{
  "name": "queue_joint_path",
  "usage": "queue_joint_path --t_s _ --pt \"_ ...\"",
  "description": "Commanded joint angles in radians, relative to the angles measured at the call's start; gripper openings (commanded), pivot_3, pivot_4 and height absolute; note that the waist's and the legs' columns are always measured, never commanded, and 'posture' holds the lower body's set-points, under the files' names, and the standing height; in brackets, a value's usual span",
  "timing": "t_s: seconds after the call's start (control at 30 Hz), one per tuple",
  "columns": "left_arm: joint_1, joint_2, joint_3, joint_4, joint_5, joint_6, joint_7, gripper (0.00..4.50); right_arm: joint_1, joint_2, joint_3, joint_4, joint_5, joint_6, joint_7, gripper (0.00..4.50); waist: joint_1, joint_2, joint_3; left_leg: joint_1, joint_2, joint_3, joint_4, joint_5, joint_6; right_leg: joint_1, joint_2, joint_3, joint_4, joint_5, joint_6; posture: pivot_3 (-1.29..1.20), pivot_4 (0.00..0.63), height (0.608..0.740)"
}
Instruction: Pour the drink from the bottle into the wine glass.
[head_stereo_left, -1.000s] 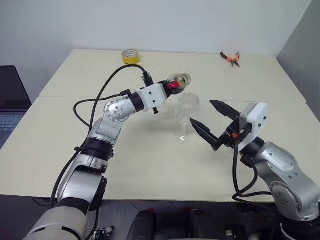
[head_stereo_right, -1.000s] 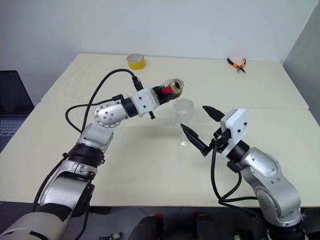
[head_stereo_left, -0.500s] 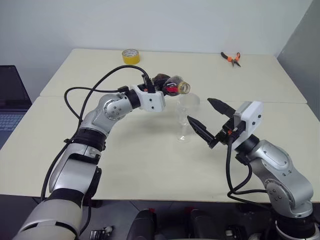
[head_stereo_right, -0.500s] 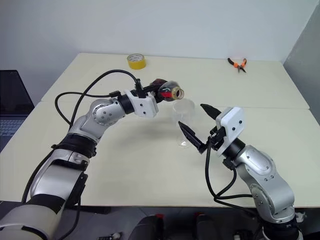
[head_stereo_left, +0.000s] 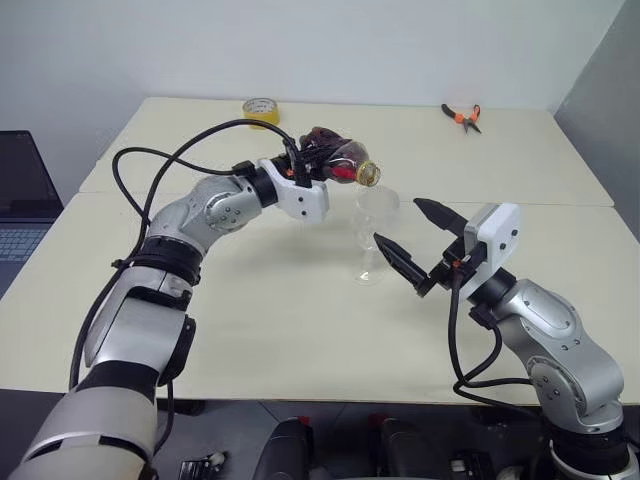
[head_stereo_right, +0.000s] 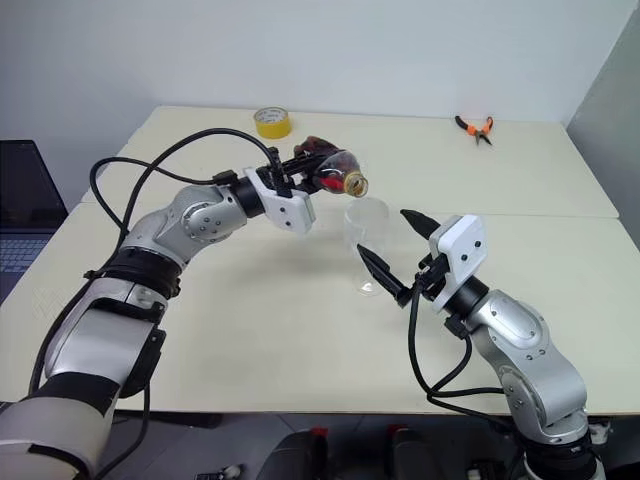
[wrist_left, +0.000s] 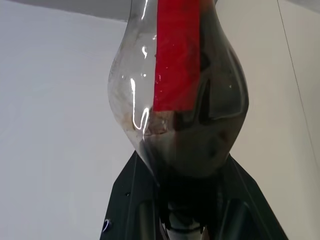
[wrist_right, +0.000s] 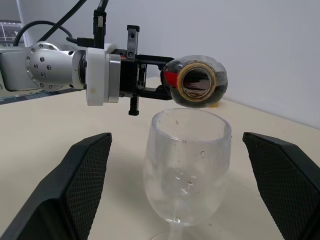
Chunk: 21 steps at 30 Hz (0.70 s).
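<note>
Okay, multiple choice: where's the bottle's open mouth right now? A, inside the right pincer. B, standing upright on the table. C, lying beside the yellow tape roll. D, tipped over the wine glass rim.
D: the left pincer holds the bottle tilted, its mouth above the wine glass rim.

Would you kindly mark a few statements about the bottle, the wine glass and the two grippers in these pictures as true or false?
1. The left gripper holds the small clear plastic bottle tipped on its side. True.
2. The bottle's yellow cap is on. False: its mouth is open and faces the right wrist camera.
3. The clear stemmed wine glass stands upright on the cream table. True.
4. The right gripper is clamped on the glass's stem. False: its fingers stand wide apart, one on each side of the glass, not touching it.
5. The glass is half full of dark drink. False: it holds no drink yet.
</note>
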Motion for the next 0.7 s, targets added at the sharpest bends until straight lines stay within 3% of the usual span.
queue_joint_path --t_s 0.03,0.37,0.7 --pt "-0.053 0.016 -0.003 -0.001 0.023 -0.025 0.076 0.69 -0.019 -0.001 -0.002 -0.026 -0.002 -0.013 0.005 4.5 0.0 0.0 0.0 0.0 0.0 0.0 0.0 0.0 0.0 0.0 0.0 0.0 0.0 0.0 0.0 0.0 0.15 0.74" --pt "-0.087 0.034 -0.044 0.037 0.106 -0.046 0.19 0.68 -0.029 -0.002 -0.01 -0.027 -0.003 -0.009 0.005 4.5 -0.001 0.0 0.0 -0.01 0.0 0.001 0.003 0.001 -0.001 -0.011 0.0 0.001 0.006 0.0 0.0 0.0 0.15 0.74" --pt "-0.11 0.041 -0.068 0.054 0.147 -0.046 0.266 0.68 -0.039 -0.003 -0.01 -0.028 -0.002 0.001 0.003 4.5 0.0 0.0 0.0 -0.01 0.0 0.001 0.003 0.001 -0.002 -0.012 0.0 0.0 0.006 0.0 0.0 0.0 0.15 0.74"
